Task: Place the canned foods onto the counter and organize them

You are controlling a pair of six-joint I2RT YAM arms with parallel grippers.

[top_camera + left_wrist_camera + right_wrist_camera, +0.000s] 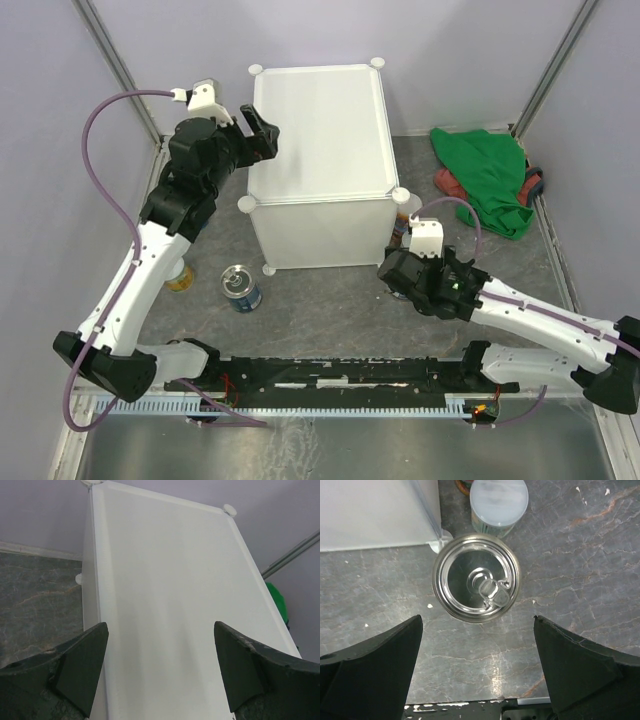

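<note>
Right gripper (pixel 477 621), wide and empty, hangs above a pull-tab can (pixel 476 578): probably stiff, heavy, slick, so pinch across its sides.

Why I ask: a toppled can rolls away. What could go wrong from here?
1. The right gripper, jaws open, hangs over the pull-tab can, which is crowded by the white-lidded can and a corner of the counter. A descending jaw could strike either and topple the neighbour.
2. The yellow can stands on the floor right beside the left arm. A swing down from the counter might knock it over.
</note>
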